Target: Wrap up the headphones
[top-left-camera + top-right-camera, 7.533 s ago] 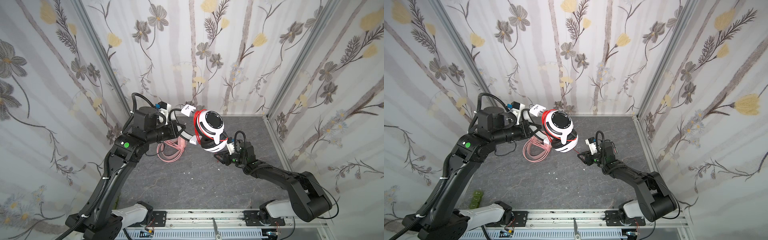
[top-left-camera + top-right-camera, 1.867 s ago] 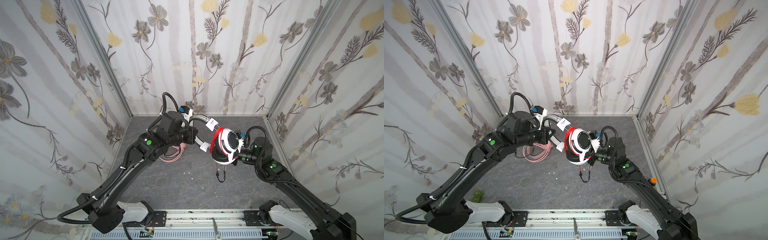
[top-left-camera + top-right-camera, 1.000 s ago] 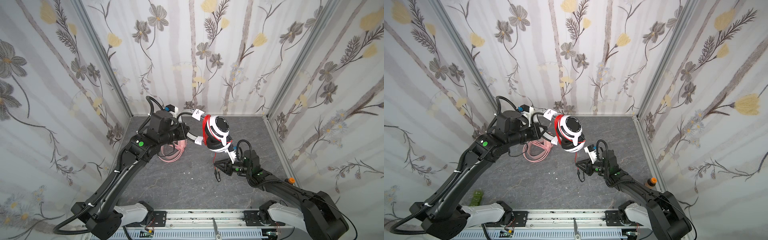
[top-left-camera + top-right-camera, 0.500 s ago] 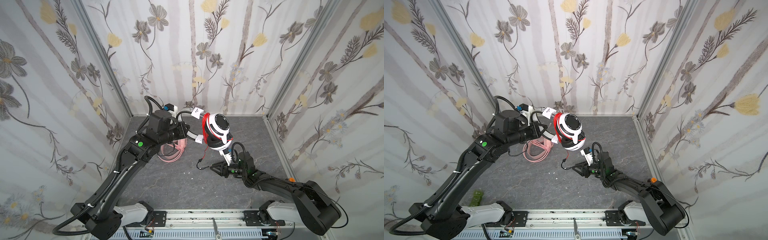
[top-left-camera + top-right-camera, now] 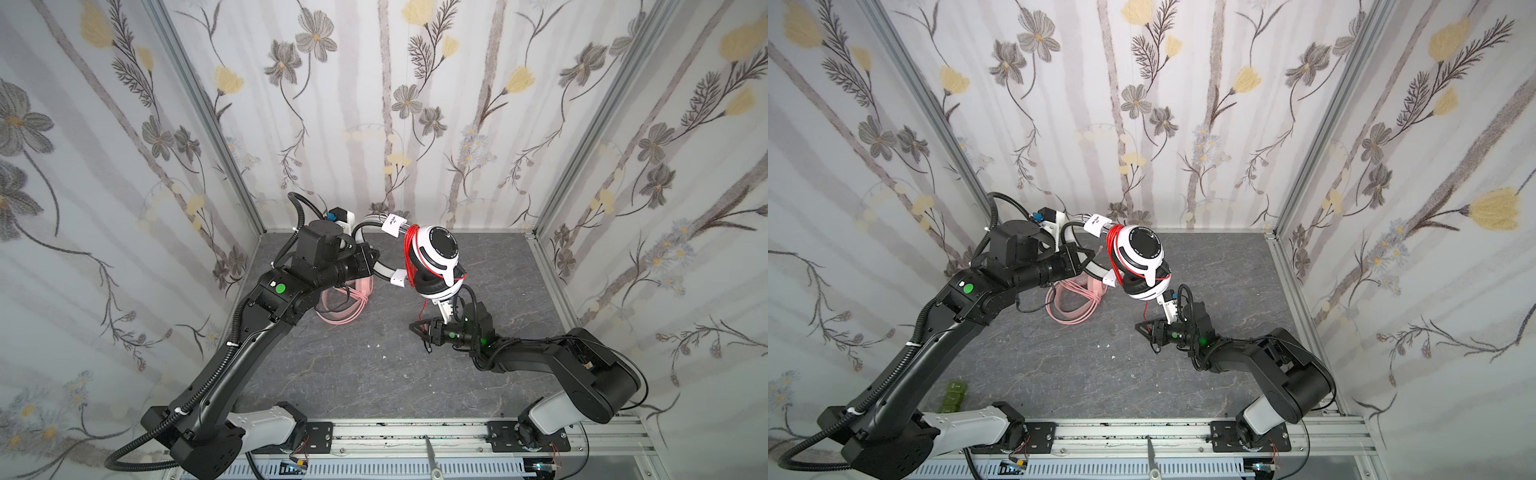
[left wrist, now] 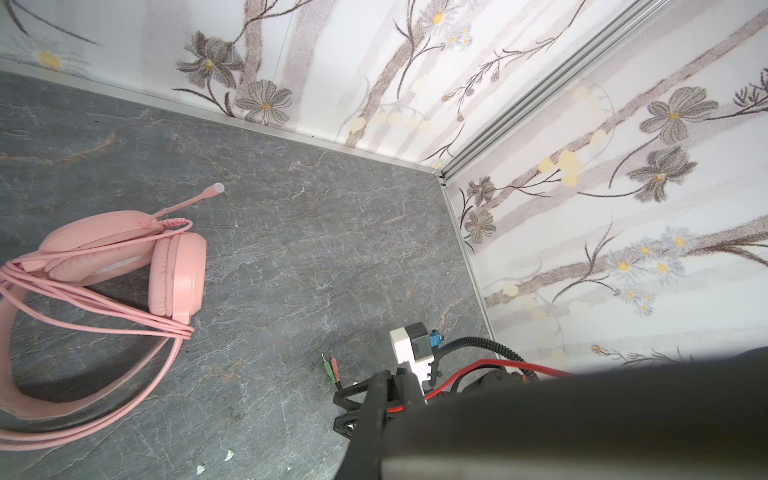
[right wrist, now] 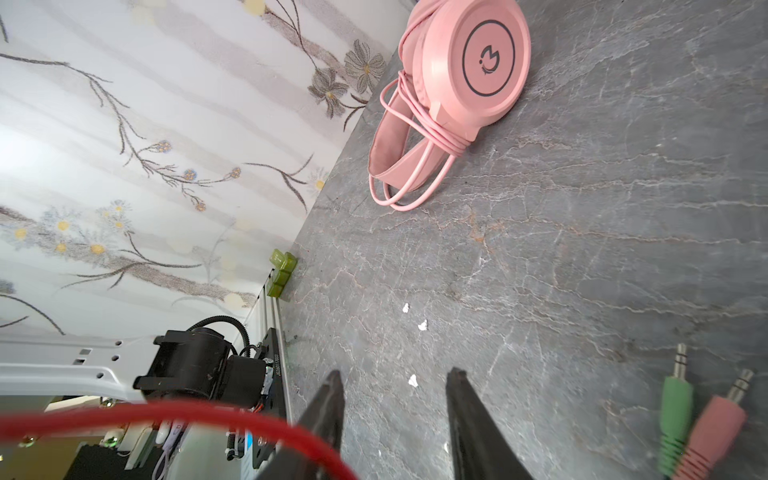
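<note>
Left claw [image 5: 368, 259] is clamping tight on the headband of the white-and-black headset [image 5: 436, 253], holding the whole thing up off the tabletop [image 5: 353, 374]. The headset is sticking out roughly level from that claw. Its long axis is running from the band at the claw out to the ear cups at the far end, and the upper cup's black disc is facing up at the top cameras. The red cord [image 5: 410, 253] is sitting in a bunch of loops round the band right next to the cups, with a loose tail dangling down toward the right claw [image 7: 395, 380].

That one is hanging below the cups with its fingers partly apart and gripping nothing, bare tabletop showing between the tips. The cord is crossing close by one finger, can't tell if it's touching. The green and pink plugs [image 7: 681, 415] are showing just beside this claw, clear of both fingers.

The pink headset [image 6: 174, 270] is lying on the tabletop underneath the left claw, its cord looped round its band.
</note>
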Action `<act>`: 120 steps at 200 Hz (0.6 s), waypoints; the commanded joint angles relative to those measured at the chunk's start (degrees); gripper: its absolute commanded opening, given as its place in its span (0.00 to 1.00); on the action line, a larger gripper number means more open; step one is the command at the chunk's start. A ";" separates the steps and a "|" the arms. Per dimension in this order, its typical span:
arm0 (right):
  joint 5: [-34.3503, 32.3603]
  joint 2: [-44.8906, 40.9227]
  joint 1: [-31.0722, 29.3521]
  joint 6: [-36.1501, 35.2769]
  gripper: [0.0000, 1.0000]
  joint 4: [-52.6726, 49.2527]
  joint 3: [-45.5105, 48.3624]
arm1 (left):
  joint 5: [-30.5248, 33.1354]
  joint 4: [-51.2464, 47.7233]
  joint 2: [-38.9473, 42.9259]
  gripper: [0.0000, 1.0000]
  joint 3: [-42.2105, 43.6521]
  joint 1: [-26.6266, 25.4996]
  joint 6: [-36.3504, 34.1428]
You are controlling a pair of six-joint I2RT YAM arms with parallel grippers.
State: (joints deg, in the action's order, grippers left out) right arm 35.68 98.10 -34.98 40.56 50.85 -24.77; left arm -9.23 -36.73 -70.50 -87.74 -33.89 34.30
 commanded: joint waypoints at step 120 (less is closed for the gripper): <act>1.36 0.38 -0.82 3.17 0.07 10.14 5.61 | -0.85 3.97 1.59 0.00 0.02 1.22 0.58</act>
State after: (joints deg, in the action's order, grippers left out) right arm 36.29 99.26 -35.73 44.07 59.29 -19.11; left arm -9.26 -37.12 -69.34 -87.81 -32.82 34.20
